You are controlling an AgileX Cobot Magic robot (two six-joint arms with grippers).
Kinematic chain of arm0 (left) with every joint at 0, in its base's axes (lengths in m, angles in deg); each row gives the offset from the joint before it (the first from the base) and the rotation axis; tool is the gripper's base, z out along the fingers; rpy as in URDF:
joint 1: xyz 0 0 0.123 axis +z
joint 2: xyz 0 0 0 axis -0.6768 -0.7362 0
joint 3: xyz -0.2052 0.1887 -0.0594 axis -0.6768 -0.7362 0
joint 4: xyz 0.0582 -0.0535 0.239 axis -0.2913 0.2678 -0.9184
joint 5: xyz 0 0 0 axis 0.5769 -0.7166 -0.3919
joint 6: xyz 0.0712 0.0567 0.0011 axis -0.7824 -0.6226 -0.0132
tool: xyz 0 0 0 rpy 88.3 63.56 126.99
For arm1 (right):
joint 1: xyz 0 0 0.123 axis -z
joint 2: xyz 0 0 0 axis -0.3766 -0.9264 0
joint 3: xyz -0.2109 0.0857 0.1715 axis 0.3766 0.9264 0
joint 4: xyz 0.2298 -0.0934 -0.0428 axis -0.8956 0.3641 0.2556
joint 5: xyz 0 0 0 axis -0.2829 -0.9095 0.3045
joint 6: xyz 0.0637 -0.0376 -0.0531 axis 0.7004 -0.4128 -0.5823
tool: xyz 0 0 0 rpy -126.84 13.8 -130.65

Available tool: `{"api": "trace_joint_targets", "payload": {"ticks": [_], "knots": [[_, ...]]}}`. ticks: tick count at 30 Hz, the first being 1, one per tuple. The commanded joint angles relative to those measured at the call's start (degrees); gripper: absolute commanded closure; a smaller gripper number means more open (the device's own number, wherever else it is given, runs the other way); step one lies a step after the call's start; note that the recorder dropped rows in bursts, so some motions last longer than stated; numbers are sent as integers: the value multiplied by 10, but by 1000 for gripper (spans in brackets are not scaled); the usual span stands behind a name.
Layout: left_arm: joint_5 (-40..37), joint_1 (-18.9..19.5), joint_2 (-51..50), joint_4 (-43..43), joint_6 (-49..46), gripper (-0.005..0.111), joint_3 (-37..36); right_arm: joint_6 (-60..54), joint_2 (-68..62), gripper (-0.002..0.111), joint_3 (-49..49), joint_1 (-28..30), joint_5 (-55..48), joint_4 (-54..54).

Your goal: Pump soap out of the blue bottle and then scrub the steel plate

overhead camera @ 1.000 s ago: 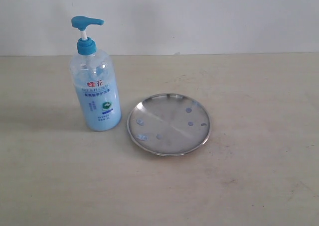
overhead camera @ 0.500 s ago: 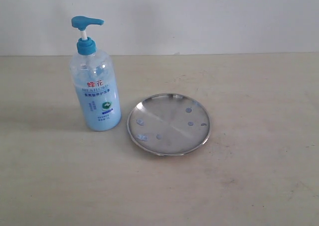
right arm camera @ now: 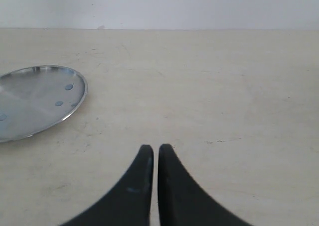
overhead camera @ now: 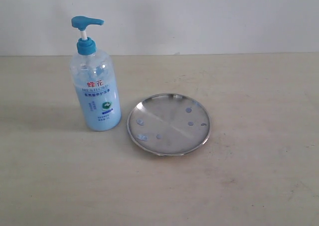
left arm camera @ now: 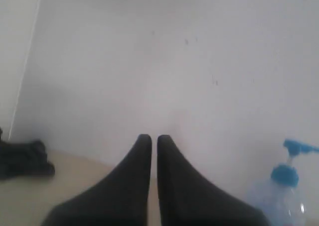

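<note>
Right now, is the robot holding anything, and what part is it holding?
Nothing. The left end effector and the right end effector are both shut and empty; the bottle and plate stand free.

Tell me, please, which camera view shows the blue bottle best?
The exterior view: the blue bottle stands there whole. The left wrist view catches only its pump head and shoulder; the right wrist view misses it.

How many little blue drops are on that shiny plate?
6 that I can make out on the steel plate: three droplets on the side nearer the blue bottle, three on the side away from it. Fainter ones may be missed.
</note>
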Motion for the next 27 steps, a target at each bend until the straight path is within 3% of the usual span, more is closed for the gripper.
{"api": "trace_joint_targets", "payload": {"ticks": [1,3,4,11,14,16,18,22,27], "knots": [[-229,-2,1,22,-27,103,-2,-2,3,109,0,1,2,5],[-343,-2,1,11,-27,103,-2,-2,3,109,0,1,2,5],[-364,-2,1,11,-22,103,0,-2,3,109,0,1,2,5],[-360,-2,1,10,-26,103,2,-2,3,109,0,1,2,5],[-239,-6,1,-53,-119,103,2,-2,3,109,0,1,2,5],[-196,-6,1,-98,-123,103,2,-2,3,109,0,1,2,5],[-201,-6,1,-107,-123,103,2,-2,3,109,0,1,2,5],[-314,-6,1,-116,-127,103,-2,-2,3,109,0,1,2,2],[-324,-6,1,-124,-140,103,-2,-2,3,109,0,1,2,2]]}}
